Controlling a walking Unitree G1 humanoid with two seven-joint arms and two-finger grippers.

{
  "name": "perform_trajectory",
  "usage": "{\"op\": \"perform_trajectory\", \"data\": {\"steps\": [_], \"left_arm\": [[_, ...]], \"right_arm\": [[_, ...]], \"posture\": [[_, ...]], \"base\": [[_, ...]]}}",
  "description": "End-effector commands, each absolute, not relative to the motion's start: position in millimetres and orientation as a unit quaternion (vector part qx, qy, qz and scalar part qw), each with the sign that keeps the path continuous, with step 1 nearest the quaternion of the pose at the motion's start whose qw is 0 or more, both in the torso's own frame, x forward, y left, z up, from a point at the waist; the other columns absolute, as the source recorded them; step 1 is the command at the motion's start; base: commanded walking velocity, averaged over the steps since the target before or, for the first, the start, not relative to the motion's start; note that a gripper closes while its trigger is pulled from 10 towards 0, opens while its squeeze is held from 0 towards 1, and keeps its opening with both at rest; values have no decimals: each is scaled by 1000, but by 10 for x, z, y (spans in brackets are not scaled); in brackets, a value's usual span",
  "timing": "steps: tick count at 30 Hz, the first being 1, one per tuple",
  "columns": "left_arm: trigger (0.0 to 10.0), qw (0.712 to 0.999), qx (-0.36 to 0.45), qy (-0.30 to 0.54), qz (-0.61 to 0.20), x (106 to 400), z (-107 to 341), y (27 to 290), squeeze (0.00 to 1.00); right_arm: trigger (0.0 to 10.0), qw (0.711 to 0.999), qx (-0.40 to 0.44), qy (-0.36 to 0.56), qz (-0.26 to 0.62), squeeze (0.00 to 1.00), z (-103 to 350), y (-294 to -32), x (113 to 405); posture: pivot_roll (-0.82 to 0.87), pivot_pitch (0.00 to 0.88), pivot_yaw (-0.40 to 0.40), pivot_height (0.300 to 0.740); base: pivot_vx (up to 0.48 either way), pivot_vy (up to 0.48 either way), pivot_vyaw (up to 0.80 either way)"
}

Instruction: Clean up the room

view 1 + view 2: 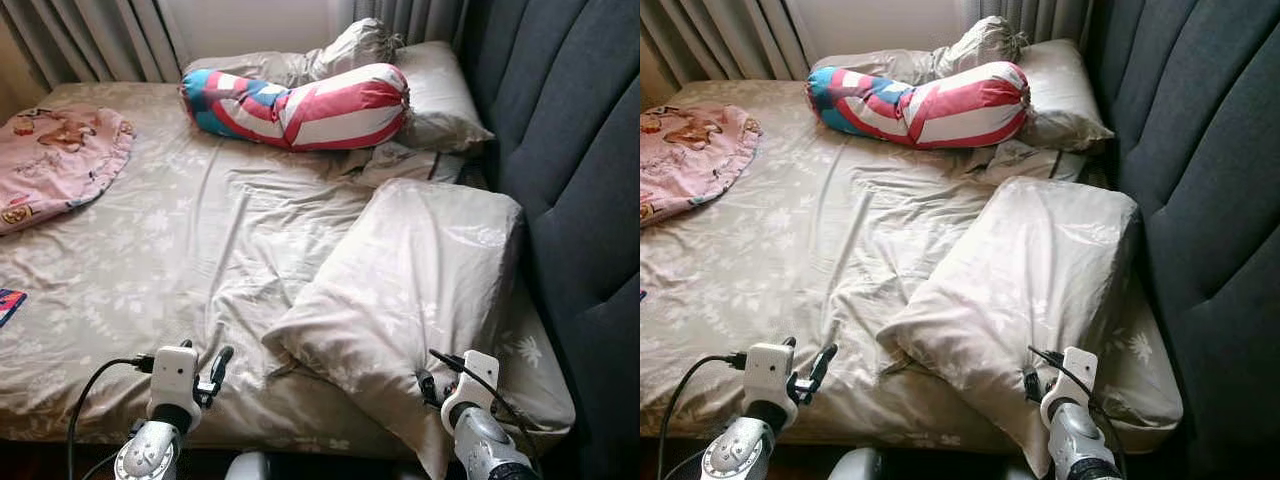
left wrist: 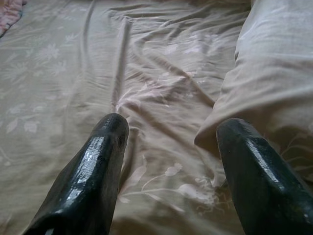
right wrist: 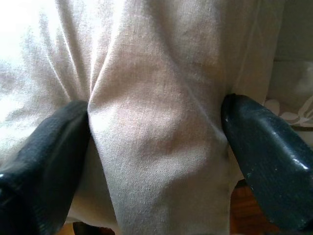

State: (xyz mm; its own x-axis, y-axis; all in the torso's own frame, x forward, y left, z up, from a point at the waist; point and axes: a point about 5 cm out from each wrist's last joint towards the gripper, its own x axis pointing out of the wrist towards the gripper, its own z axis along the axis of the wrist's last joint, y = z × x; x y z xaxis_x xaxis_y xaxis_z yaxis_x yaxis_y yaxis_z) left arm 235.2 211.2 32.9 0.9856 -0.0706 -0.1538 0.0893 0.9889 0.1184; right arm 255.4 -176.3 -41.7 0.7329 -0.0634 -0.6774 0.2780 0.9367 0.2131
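No legible writing or brand marks anywhere; the pink blanket (image 1: 55, 160) at the bed's far left corner carries a cartoon print, no readable text. A small red-and-blue item (image 1: 8, 303) pokes in at the left edge of the bed, too cropped to identify.

Count: three beige pillows, one bolster, one blanket. Near pillow (image 1: 400, 290) lies askew on the right side of the bed (image 1: 180, 260), its low corner overhanging the near edge. Second pillow (image 1: 435, 95) sits at the head, against the dark padded headboard (image 1: 570, 170). Third pillow (image 1: 290, 62), crumpled, lies behind the bolster (image 1: 300, 105), which is striped red, white and blue and lies along the far side. Sheet is floral beige, creased toward the middle. Grey curtains (image 1: 90, 40) hang behind the bed.

Right gripper (image 3: 156, 156): fingers spread, straddling a fold of the near pillow's fabric; cloth bulges between the two pads and touches the one pad (image 3: 54, 147), the other stands just beside it. Not clamped down.

Left gripper (image 2: 171, 161): fingers spread apart, hovering low over the bare sheet near the bed's front edge, just beside the near pillow's corner, holding nothing.
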Motion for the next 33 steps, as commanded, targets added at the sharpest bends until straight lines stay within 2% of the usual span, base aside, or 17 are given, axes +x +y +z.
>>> {"op": "perform_trajectory", "data": {"steps": [1, 2, 3, 33], "left_arm": [[10000, 994, 64, 81, -38, 2339, 316, 2157, 0], [10000, 994, 64, 82, -38, 2339, 313, 2158, 0], [10000, 994, 64, 82, -38, 2339, 312, 2158, 0], [10000, 992, 63, 106, -36, 2345, 202, 2217, 0]], "right_arm": [[4275, 890, 171, 413, -88, 0, -606, -1658, 2317], [4275, 891, 170, 413, -87, 0, -604, -1654, 2319], [0, 891, 173, 411, -83, 0, -601, -1643, 2325], [0, 890, 168, 417, -72, 0, -609, -1567, 2321]], "posture": [[-17, 133, 35, 655], [-17, 133, 35, 655], [-17, 133, 35, 655], [-15, 133, 36, 655]], "base": [[0, 0, 0], [0, 0, 0], [0, 0, 0], [0, 0, 0]]}}
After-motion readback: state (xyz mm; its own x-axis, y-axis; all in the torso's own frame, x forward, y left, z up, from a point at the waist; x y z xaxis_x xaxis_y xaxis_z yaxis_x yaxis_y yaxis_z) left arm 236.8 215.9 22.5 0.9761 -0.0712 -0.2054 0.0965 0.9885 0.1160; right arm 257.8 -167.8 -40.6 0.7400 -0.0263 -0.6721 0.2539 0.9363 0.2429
